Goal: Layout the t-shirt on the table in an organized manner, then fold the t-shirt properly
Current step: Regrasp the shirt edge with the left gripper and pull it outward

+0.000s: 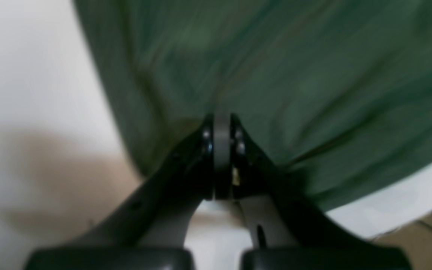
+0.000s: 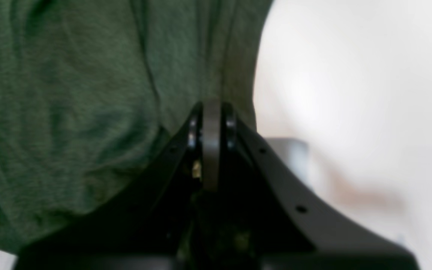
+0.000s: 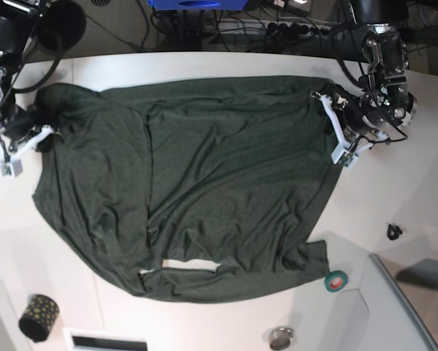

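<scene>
The dark green t-shirt (image 3: 204, 175) lies spread and wrinkled over the white table (image 3: 394, 190), its sleeves bunched at the lower left and lower right. At the cloth's right edge my left gripper (image 3: 330, 124) is shut. The left wrist view shows this gripper (image 1: 221, 122) with its jaws pressed together and folds of the t-shirt (image 1: 276, 67) running into its tip. My right gripper (image 3: 37, 139) is shut at the cloth's left edge. In the right wrist view that gripper (image 2: 211, 112) pinches the t-shirt (image 2: 69, 93), with bare table (image 2: 351, 75) to the right.
A green tape roll (image 3: 336, 280) lies just off the shirt's lower right corner. A small black part (image 3: 393, 232), a grey bin (image 3: 401, 314), a round metal piece (image 3: 281, 338) and a dotted black cylinder (image 3: 38, 316) sit near the front. Cables (image 3: 226, 29) run behind the table.
</scene>
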You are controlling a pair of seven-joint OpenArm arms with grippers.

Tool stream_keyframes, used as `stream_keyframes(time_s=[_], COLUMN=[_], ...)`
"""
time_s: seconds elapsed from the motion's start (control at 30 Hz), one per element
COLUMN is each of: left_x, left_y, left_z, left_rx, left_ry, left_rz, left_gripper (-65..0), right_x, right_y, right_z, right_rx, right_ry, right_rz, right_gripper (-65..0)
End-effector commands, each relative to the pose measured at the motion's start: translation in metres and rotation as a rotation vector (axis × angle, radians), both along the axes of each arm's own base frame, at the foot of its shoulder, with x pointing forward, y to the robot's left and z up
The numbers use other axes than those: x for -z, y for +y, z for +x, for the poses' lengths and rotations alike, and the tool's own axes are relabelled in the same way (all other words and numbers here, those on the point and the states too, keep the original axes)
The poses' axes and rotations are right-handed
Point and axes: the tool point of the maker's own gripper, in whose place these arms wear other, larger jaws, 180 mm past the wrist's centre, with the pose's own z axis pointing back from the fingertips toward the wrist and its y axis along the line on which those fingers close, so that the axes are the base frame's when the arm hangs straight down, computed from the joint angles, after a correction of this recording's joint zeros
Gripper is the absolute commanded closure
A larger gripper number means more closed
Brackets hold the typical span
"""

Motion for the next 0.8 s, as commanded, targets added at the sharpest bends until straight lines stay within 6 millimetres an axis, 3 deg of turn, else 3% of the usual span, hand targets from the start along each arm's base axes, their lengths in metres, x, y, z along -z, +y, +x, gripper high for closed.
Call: stream_keyframes(time_s=[0.0, 0.17, 0.37, 0.53, 0.77], left_x=[-0.003, 0.025, 0.022, -0.005, -0.048], left_y=[0.001, 0.010, 0.020, 0.018, 0.022], left_z=[0.006, -0.015, -0.021, 0.000, 0.003], left_rx=[0.000, -0.028, -0.020, 0.007, -0.005], left_ry=[-0.035, 0.046, 0.049, -0.041, -0.120], left_rz=[-0.013, -0.019, 0.008, 0.037, 0.114], left_gripper=[0.0, 0.0, 0.0, 0.0, 0.0], right_x=[-0.005, 0.009, 0.006, 0.001, -0.041], right_y=[-0.014, -0.027, -0.061, -0.063, -0.046], right_z=[0.003, -0.012, -0.021, -0.018, -0.008], right_rx=[0.008, 0.031, 0.171, 0.177, 0.115], right_ry=[-0.006, 0.043, 0.022, 0.009, -0.120], right_rz=[-0.022, -0.019, -0.053, -0.062, -0.129], right_gripper=[-0.9, -0.9, -0.8, -0.8, -0.8])
